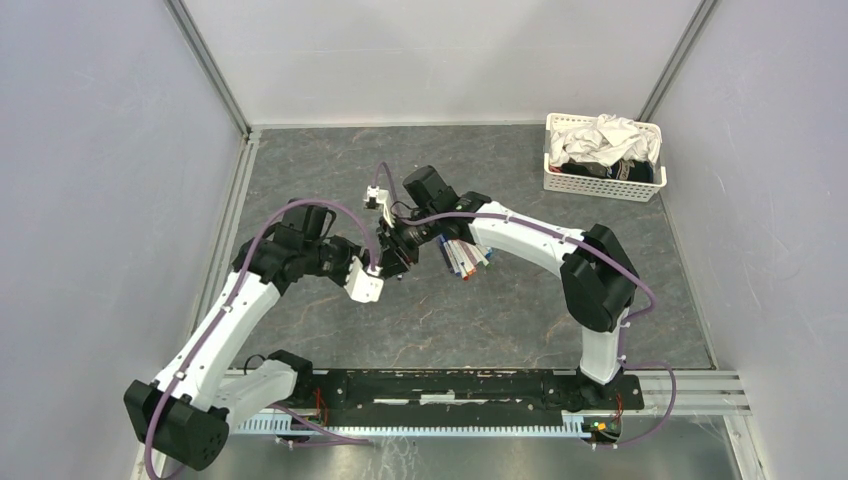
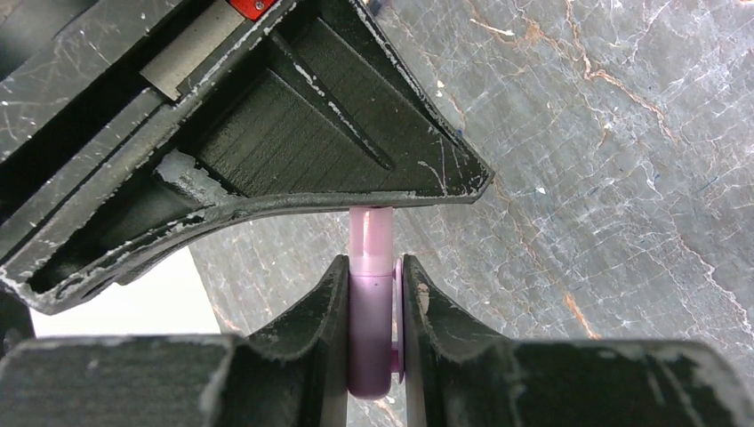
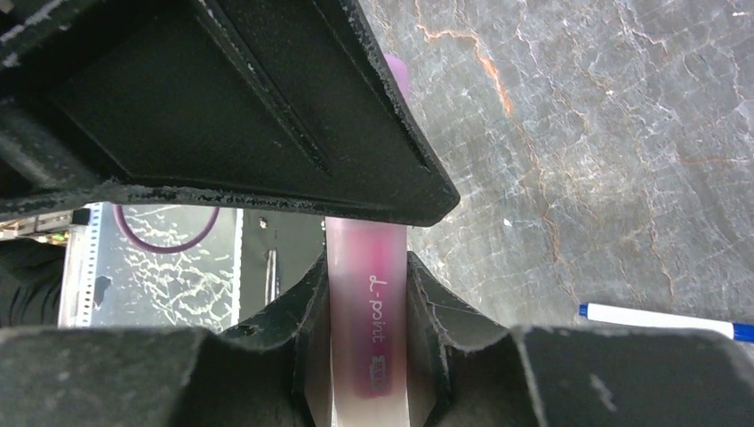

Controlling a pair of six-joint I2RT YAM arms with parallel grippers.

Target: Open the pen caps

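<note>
Lilac pen (image 3: pixel 366 338), cap (image 2: pixel 370 342) leftward: left end effector (image 2: pixel 373 276) tight on it, right end effector (image 3: pixel 366 267) tight on barrel (image 3: pixel 356 382).

lilac pen (image 3: pixel 366 302) far end hidden, blue-ended pen (image 3: pixel 658 318) cropped at right edge

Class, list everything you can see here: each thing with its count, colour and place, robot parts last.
table: one, dark grey marbled, under everything
basket: one, white, far right corner
cloth: white, bunched in basket
pens: bundle, white with coloured ends, mid-table
lilac pen: one, held above mid-table
lilac cap: one, at that pen's end
left gripper: black, shut on lilac cap
right gripper: black, shut on lilac pen
</note>
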